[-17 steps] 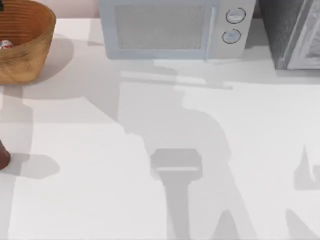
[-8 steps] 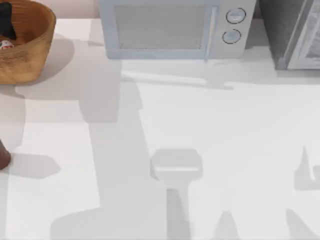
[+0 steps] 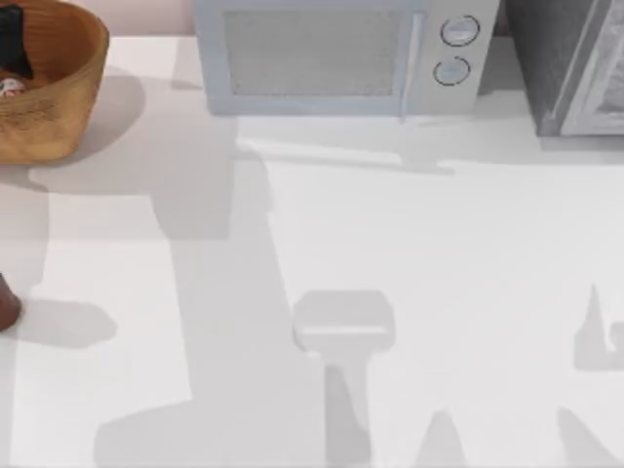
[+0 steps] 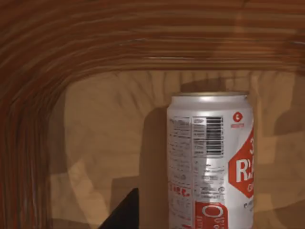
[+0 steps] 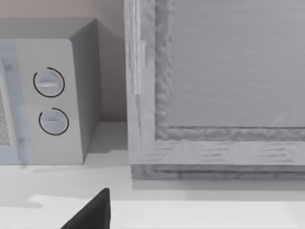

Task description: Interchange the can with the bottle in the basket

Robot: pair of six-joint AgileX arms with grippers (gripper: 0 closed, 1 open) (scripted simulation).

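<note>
The orange-brown wicker basket (image 3: pixel 58 93) stands at the table's far left corner. Inside it is the white-and-red can (image 3: pixel 10 88), lying on its side on the basket floor in the left wrist view (image 4: pixel 209 162) with the ribbed basket wall (image 4: pixel 95 43) behind it. My left gripper (image 3: pixel 12 44) reaches down into the basket just behind the can; a dark part of it (image 4: pixel 125 212) sits beside the can without touching it. The dark reddish-brown bottle (image 3: pixel 6 307) stands at the table's left edge, cut off by the picture's border.
A pale microwave (image 3: pixel 341 58) stands along the back edge, its two knobs (image 5: pixel 50 102) facing my right wrist camera. A grey cabinet (image 3: pixel 575 68) fills the back right corner. A dark part of my parked right gripper (image 5: pixel 93 212) hangs above the table.
My left gripper has come into the basket above the can, and the arm's shadow has swung to the left across the table. Can, bottle and basket have not moved.
</note>
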